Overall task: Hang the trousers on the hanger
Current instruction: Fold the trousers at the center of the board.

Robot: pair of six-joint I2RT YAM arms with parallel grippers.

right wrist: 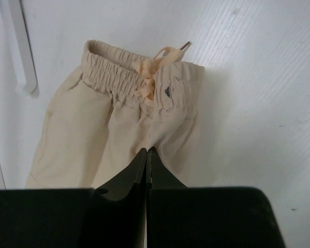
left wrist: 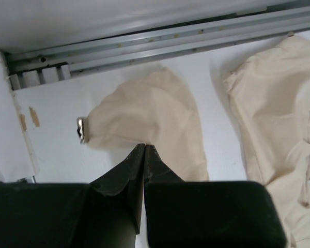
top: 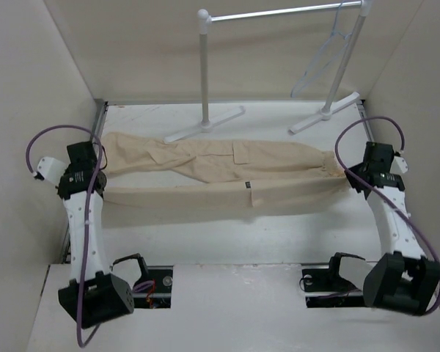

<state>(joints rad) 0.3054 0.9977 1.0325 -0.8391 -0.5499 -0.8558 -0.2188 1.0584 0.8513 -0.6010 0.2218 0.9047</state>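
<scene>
The beige trousers (top: 220, 165) lie stretched across the table from left to right, legs to the left and waistband to the right. My left gripper (top: 103, 174) is shut on the end of a trouser leg; in the left wrist view its jaws (left wrist: 145, 146) pinch the cloth (left wrist: 155, 113) at the hem. My right gripper (top: 348, 176) is shut on the trousers just below the elastic waistband (right wrist: 119, 77); its closed tips (right wrist: 147, 150) bite into the cloth. The pale hanger (top: 323, 55) hangs from the rack bar at the back right, away from both grippers.
A white tubular rack (top: 204, 66) with a metal bar stands at the back, its feet (top: 205, 125) touching the trousers' far edge. A metal rail (left wrist: 170, 41) runs along the table's left side. Walls close in the left and right sides.
</scene>
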